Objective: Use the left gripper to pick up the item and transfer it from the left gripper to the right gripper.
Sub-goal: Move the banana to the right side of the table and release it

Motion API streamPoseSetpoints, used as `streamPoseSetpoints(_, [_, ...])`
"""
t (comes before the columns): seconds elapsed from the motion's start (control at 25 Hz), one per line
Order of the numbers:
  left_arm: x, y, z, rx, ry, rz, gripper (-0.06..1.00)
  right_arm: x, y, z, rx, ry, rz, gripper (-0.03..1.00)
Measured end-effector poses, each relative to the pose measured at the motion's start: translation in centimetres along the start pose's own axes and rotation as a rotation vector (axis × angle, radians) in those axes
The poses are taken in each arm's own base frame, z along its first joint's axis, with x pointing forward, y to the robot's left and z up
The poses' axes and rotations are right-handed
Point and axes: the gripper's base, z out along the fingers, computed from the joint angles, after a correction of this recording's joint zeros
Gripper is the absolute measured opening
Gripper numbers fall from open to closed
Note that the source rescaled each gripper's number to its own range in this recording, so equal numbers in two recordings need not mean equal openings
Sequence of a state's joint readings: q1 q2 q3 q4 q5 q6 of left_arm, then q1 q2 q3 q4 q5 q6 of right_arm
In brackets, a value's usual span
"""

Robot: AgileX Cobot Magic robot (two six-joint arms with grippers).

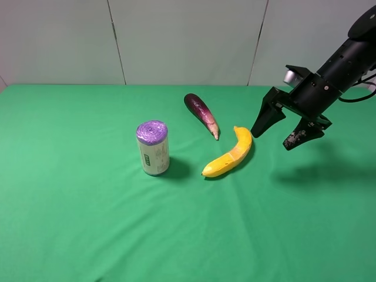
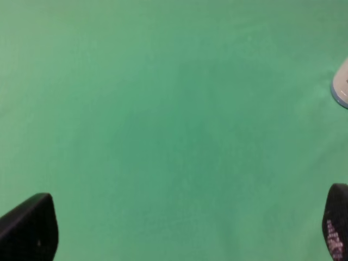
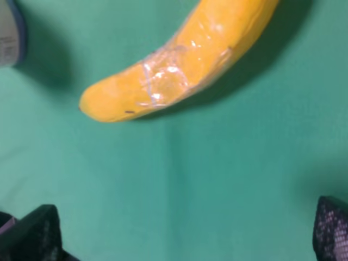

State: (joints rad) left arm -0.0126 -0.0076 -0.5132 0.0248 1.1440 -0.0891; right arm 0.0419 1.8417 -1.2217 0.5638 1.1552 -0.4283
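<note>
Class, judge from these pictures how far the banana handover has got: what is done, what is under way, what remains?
Done: the handover, by the look of it. The banana lies on the green cloth near the eggplant and the purple-topped roll.

In hand: the right hand hangs open beside the banana, gripping nothing. The left hand is open over bare cloth.

Left: only the right hand's withdrawal from the banana.

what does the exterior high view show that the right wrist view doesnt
Only the exterior high view shows the eggplant, the purple top of the upright roll and the whole right gripper, open above the cloth just right of the banana.

Only the right wrist view shows the clear tape wrapped around the banana's middle, close up.

Both show the banana lying free on the green cloth, the right gripper's open fingertips, and at least an edge of the roll.
</note>
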Motion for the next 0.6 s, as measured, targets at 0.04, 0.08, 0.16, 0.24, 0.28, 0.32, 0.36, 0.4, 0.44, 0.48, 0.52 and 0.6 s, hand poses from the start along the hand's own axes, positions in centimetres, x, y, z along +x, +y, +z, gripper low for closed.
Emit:
streamPoseSetpoints(0.04, [0.0, 0.0, 0.0, 0.0, 0.0, 0.0, 0.96, 0.1, 0.2, -0.4, 0.002, -0.007, -0.003, 1.0])
streamPoseSetpoints(0.08, [0.0, 0.0, 0.0, 0.0, 0.0, 0.0, 0.96, 0.2, 0.4, -0.7, 0.002, -0.013, -0.008, 1.0])
streamPoseSetpoints(0.16, [0.0, 0.0, 0.0, 0.0, 0.0, 0.0, 0.96, 0.5, 1.1, -1.8, 0.011, -0.037, -0.019, 1.0])
streamPoseSetpoints(0.24, [0.0, 0.0, 0.0, 0.0, 0.0, 0.0, 0.96, 1.1, 1.7, -3.0, 0.031, -0.058, -0.03, 1.0])
streamPoseSetpoints(0.28, [0.0, 0.0, 0.0, 0.0, 0.0, 0.0, 0.96, 1.4, 2.1, -3.8, 0.045, -0.074, -0.038, 1.0])
streamPoseSetpoints(0.32, [0.0, 0.0, 0.0, 0.0, 0.0, 0.0, 0.96, 1.8, 2.5, -4.5, 0.06, -0.093, -0.044, 1.0])
streamPoseSetpoints(0.36, [0.0, 0.0, 0.0, 0.0, 0.0, 0.0, 0.96, 2.1, 2.8, -5.2, 0.076, -0.109, -0.05, 1.0])
streamPoseSetpoints(0.4, [0.0, 0.0, 0.0, 0.0, 0.0, 0.0, 0.96, 2.5, 3.2, -6.0, 0.094, -0.13, -0.058, 1.0])
streamPoseSetpoints(0.44, [0.0, 0.0, 0.0, 0.0, 0.0, 0.0, 0.96, 3.0, 3.7, -6.8, 0.108, -0.153, -0.064, 1.0])
streamPoseSetpoints(0.48, [0.0, 0.0, 0.0, 0.0, 0.0, 0.0, 0.96, 3.5, 4.0, -7.5, 0.124, -0.171, -0.071, 1.0])
streamPoseSetpoints(0.52, [0.0, 0.0, 0.0, 0.0, 0.0, 0.0, 0.96, 4.0, 4.5, -8.4, 0.139, -0.194, -0.08, 1.0])
streamPoseSetpoints(0.6, [0.0, 0.0, 0.0, 0.0, 0.0, 0.0, 0.96, 5.3, 5.5, -10.0, 0.164, -0.239, -0.096, 1.0])
